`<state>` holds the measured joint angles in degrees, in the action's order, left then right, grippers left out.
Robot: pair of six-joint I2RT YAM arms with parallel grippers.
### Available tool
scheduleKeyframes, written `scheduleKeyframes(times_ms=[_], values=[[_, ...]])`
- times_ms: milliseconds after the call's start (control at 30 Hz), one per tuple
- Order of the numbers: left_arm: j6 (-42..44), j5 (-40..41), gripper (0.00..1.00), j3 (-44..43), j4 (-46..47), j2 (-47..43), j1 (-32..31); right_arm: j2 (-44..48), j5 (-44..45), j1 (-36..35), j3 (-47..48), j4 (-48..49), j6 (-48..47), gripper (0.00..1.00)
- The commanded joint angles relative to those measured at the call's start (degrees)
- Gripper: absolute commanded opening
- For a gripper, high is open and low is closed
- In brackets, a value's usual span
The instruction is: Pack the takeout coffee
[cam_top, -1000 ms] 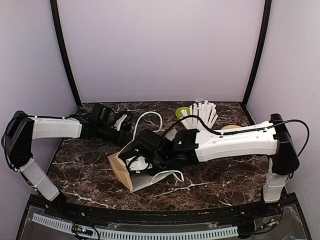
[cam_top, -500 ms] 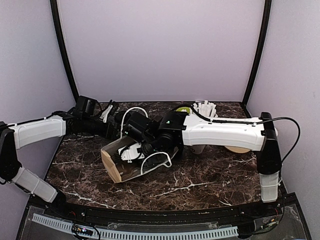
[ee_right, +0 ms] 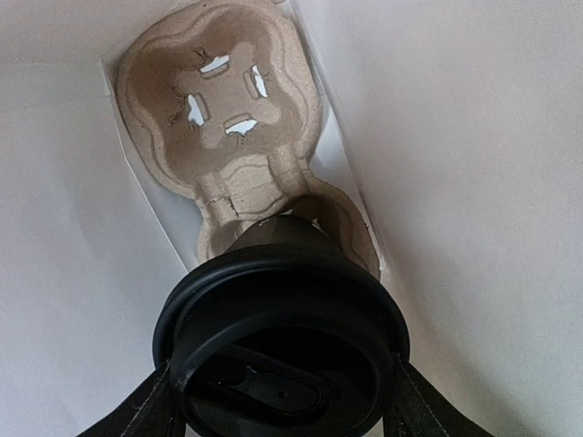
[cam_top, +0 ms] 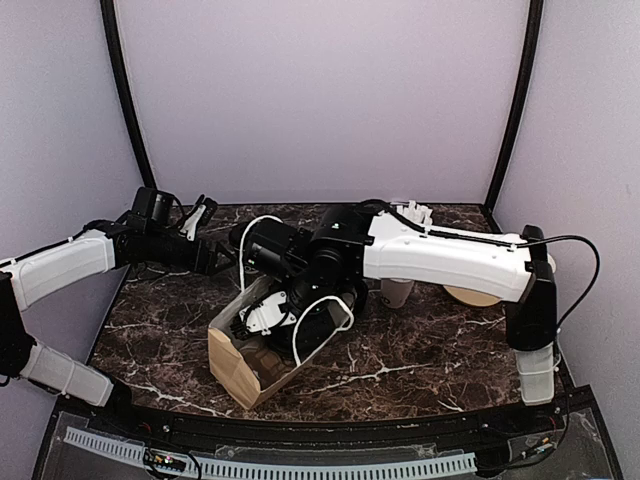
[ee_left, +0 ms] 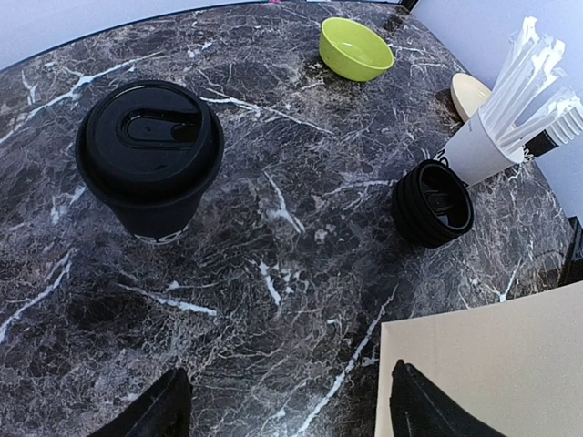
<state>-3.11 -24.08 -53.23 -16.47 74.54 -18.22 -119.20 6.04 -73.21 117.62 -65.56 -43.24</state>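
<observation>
In the right wrist view my right gripper (ee_right: 282, 401) is shut on a takeout coffee (ee_right: 282, 350), a black cup with a black lid. It holds the cup inside the paper bag (ee_right: 474, 164), its base over the near well of a cardboard cup carrier (ee_right: 223, 100) on the bag's floor. From above, the right gripper (cam_top: 283, 300) reaches into the brown bag (cam_top: 235, 368). A second lidded takeout coffee (ee_left: 150, 159) stands on the table ahead of my left gripper (ee_left: 287, 414), which is open and empty, next to the bag's side (ee_left: 492, 364). The left gripper (cam_top: 218, 255) is left of the bag.
A stack of black lids (ee_left: 433, 202), a white cup of straws (ee_left: 510, 118), a lime-green bowl (ee_left: 357, 47) and a tan disc (ee_left: 469, 91) sit at the back right. From above, a pale paper cup (cam_top: 397, 292) stands under the right arm. The bag's white cord handles (cam_top: 322, 320) hang loose.
The right arm has swung left and pushed the cup deeper into the bag. The bag has tipped from lying on its side to more upright. The left arm has drawn back to the left.
</observation>
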Motion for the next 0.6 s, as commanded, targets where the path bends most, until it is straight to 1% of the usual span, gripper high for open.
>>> scheduleKeyframes(times_ms=[0, 67, 367, 567], values=[[1.01, 0.62, 0.77, -1.76, -2.50, -1.16, 0.29, -4.55, -7.80, -0.66, 5.23, -11.84, -1.25, 0.45], [1.13, 0.62, 0.77, -2.01, -2.82, -1.00, 0.35, -5.90, -8.40, -0.50, 6.46, -12.66, -1.57, 0.45], [1.75, 0.57, 0.77, -3.47, -4.07, -0.39, 0.55, -10.60, -7.36, 0.73, 8.72, -10.29, -5.26, 0.45], [1.88, 0.00, 0.77, -3.33, -3.90, -1.24, 0.71, -13.39, -12.24, 0.71, 10.64, -10.78, -9.34, 0.48]])
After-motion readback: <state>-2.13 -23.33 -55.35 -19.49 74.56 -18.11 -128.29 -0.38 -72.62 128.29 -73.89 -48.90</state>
